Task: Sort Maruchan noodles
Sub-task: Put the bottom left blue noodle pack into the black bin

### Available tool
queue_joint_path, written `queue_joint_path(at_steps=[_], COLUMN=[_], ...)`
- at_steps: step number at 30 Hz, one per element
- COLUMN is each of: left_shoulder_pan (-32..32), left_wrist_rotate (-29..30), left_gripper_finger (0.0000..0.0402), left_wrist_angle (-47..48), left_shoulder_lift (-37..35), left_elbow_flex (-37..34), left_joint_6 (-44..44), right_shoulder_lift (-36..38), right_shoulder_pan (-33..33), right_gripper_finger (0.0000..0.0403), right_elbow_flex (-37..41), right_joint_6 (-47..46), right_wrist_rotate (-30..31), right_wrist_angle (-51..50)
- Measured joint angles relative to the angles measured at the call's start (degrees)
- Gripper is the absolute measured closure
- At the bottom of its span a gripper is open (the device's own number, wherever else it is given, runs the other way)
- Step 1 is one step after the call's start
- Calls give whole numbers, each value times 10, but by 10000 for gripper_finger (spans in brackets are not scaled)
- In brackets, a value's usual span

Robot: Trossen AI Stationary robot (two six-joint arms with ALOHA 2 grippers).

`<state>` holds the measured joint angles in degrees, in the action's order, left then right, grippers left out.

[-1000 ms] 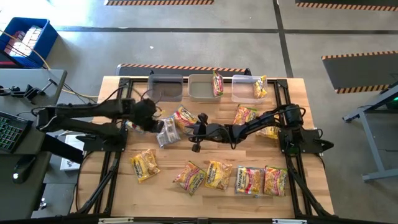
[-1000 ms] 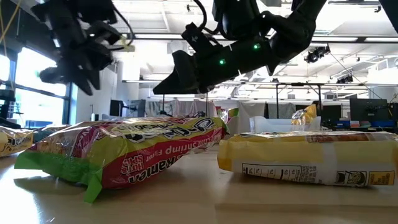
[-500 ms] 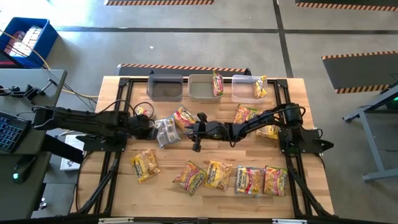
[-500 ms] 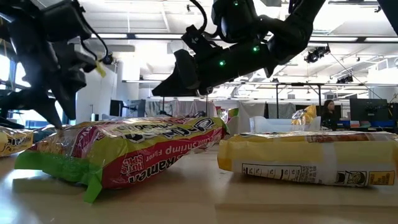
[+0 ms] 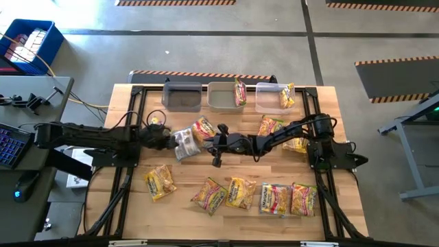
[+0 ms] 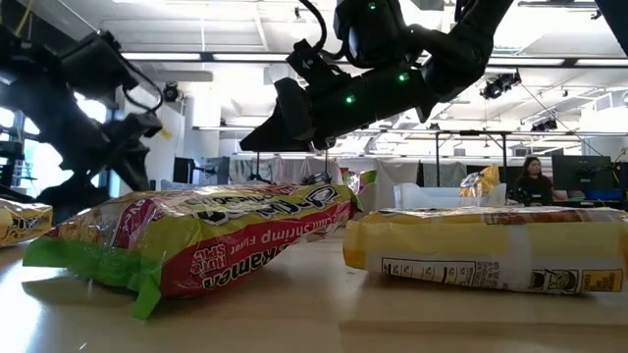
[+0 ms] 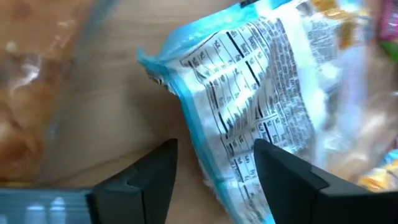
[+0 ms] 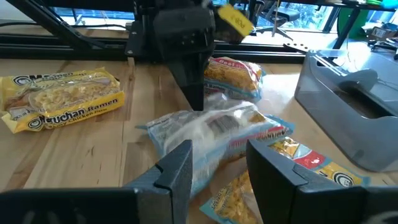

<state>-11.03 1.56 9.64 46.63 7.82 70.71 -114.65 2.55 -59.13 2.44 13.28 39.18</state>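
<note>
From above, the left end effector (image 5: 167,139) lay low over the bench (image 5: 130,206), just beside the left edge of a silvery packet (image 5: 184,143), with its fingers apart and nothing in them. The right end effector (image 5: 218,146) hung just past the packet's other side, over a yellow packet (image 5: 204,128); whether it gripped anything could not be told. Three bins (image 5: 182,97) stood along the far edge, two with a packet inside, and a row of packets (image 5: 241,193) lay along the near edge. In the low view, a pink-and-green packet (image 6: 196,238) and a yellow one (image 6: 486,247) filled the foreground, blocking the silvery packet, with both arms above. In the left wrist view, the silvery packet (image 7: 261,112) with blue trim lay on the wood, its corner between the spread fingers (image 7: 152,177). In the right wrist view, the same packet (image 8: 211,134) lay just ahead of the right fingers (image 8: 177,171), the left end effector (image 8: 186,56) standing right behind it, and a bin (image 8: 354,106) to one side.
</note>
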Motion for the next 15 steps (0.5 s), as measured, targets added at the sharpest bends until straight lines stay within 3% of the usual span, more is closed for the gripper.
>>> queue_joint_path(at_steps=[8, 15], left_shoulder_pan=[-11, -11], left_wrist_rotate=[-1, 13], left_gripper_finger=[197, 218], left_wrist_angle=[-178, -190], left_shoulder_lift=[0, 1], left_elbow_flex=[-69, -72], left_joint_6=[-16, -42], right_shoulder_lift=[0, 0], right_shoulder_pan=[0, 0], right_gripper_finger=[269, 269], right_elbow_flex=[0, 0], right_joint_6=[1, 1], right_wrist_rotate=[0, -5], right_wrist_angle=[6, 9])
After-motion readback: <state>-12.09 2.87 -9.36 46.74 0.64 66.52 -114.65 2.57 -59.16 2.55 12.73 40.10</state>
